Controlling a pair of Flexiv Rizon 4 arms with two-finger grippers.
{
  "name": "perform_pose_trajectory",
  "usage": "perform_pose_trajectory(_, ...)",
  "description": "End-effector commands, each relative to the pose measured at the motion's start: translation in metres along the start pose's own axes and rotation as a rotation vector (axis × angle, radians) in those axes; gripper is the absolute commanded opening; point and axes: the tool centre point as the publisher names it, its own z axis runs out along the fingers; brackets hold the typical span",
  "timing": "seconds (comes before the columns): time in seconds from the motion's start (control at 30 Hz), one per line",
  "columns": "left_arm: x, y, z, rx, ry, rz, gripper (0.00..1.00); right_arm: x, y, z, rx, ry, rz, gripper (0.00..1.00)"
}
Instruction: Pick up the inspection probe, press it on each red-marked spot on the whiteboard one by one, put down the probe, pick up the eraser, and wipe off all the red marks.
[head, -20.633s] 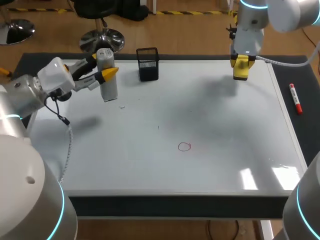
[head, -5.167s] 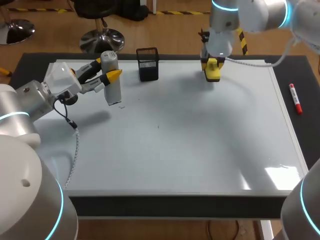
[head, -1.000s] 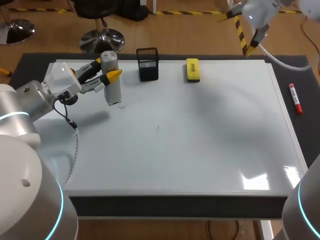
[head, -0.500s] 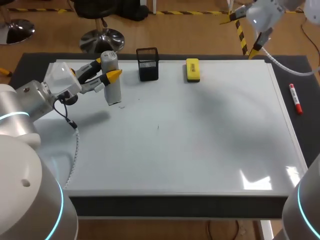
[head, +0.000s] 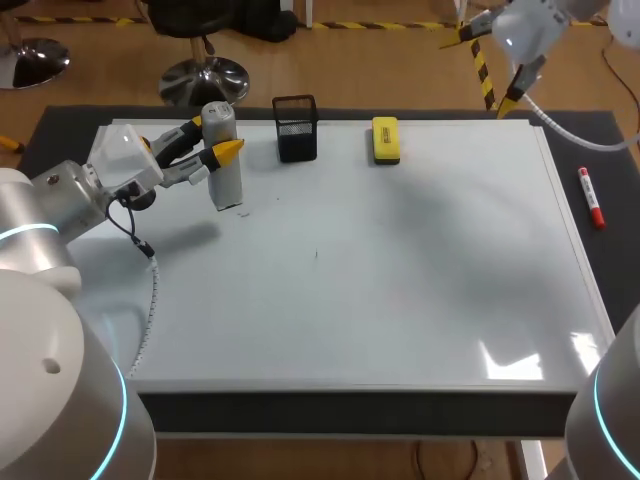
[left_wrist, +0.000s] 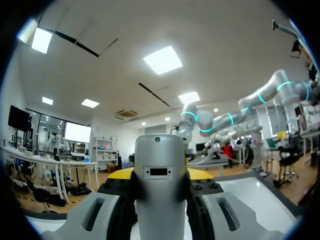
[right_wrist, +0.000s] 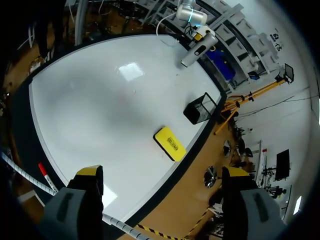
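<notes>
my left tool (head: 212, 137) is clamped on the grey probe (head: 222, 170), which is held upright above the far left of the whiteboard (head: 400, 280), near a black mesh cup (head: 296, 128). right of the cup, the yellow eraser (head: 385, 139) lies flat at the board's far edge. my right tool (right_wrist: 162, 175) hangs wide open, high above the far right corner, and a red marker (head: 591, 197) lies on the counter (head: 620, 160).

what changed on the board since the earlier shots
The right tool carried the yellow block eraser left along the far edge of the whiteboard, let it go near the black mesh holder, then lifted away open. The red circle is gone. The left tool stays shut on the grey cylindrical probe.
</notes>
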Motion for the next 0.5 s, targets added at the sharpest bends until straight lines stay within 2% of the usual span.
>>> perform_pose_trajectory(0.03, 0.0, 0.0, 0.001, 0.003, -0.001, 0.001, 0.0, 0.0, 0.0, -0.001, 0.002, 0.004, -0.002, 1.0)
perform_pose_trajectory(0.1, 0.0, 0.0, 0.001, 0.003, -0.001, 0.001, 0.0, 0.0, 0.0, -0.001, 0.002, 0.004, -0.002, 1.0)
perform_pose_trajectory(0.3, -0.017, -0.008, 0.011, 0.016, 0.014, 0.001, 0.0, 0.0, 0.0, -0.001, 0.002, 0.004, -0.002, 1.0)
perform_pose_trajectory(0.5, -0.039, -0.026, 0.037, 0.05, 0.097, 0.014, 0.0, 0.0, 0.0, -0.001, 0.002, 0.004, -0.002, 1.0)
